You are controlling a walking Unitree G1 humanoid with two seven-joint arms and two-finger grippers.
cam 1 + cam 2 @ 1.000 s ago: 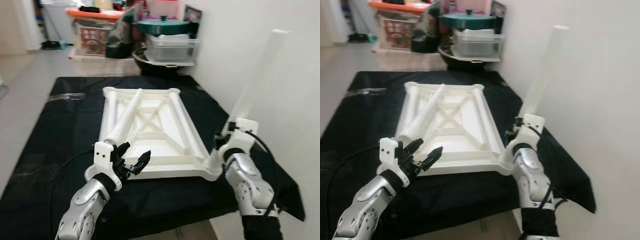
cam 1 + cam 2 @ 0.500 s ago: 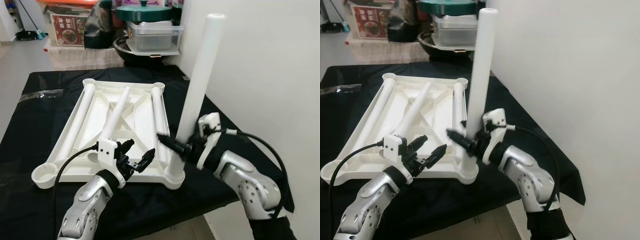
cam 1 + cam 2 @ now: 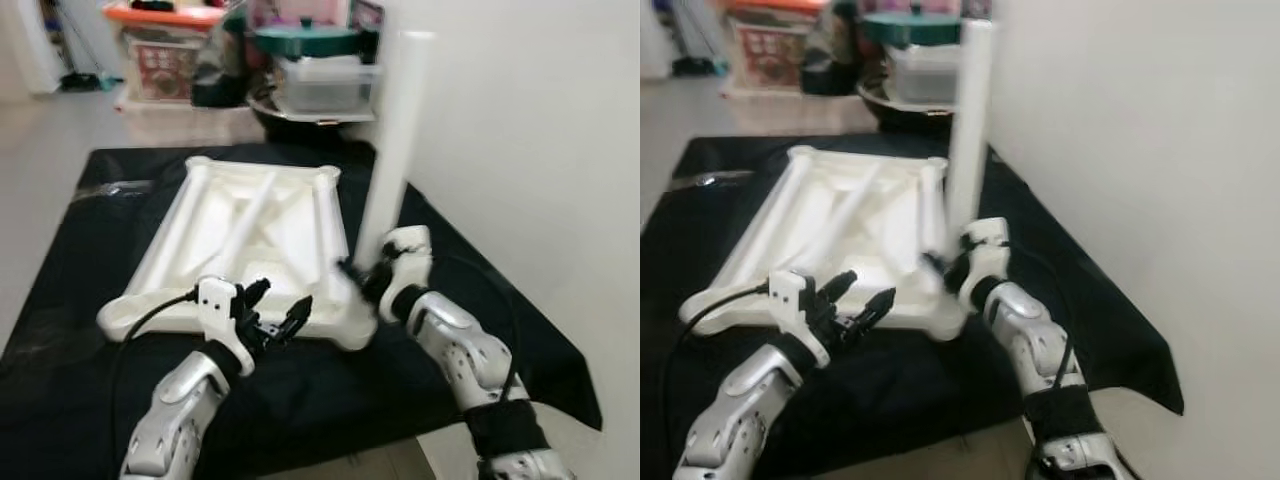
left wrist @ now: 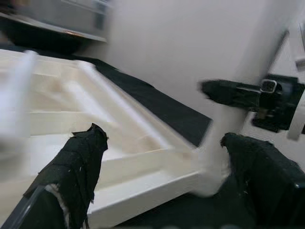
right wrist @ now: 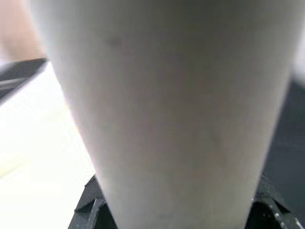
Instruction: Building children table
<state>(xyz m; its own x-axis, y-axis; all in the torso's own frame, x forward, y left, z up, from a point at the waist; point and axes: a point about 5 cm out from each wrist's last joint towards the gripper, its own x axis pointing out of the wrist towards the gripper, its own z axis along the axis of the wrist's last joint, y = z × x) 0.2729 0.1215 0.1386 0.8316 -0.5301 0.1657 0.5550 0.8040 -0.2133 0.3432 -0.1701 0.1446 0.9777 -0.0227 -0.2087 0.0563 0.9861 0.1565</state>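
A white children's tabletop (image 3: 300, 250) lies upside down on a black cloth (image 3: 80, 250). A loose white leg (image 3: 245, 220) rests across its ribs. At its near right corner a long white leg (image 3: 395, 130) stands almost upright, and my right gripper (image 3: 365, 275) is shut on its lower part. In the right wrist view that leg (image 5: 162, 109) sits close between the fingers. My left gripper (image 3: 275, 310) hovers open just in front of the tabletop's near edge, holding nothing. The left wrist view shows its fingertips (image 4: 81, 162) spread wide, with the right gripper (image 4: 248, 95) on the leg beyond.
A white wall (image 3: 520, 150) runs close along the right side of the cloth. Behind the cloth stand storage boxes and a pot with a green lid (image 3: 305, 40). Bare floor (image 3: 40, 140) lies to the left.
The camera has moved, so the whole picture has shifted. The leg leaned out to the right a second ago and now stands nearly upright at the corner, still gripped. My left gripper stays open.
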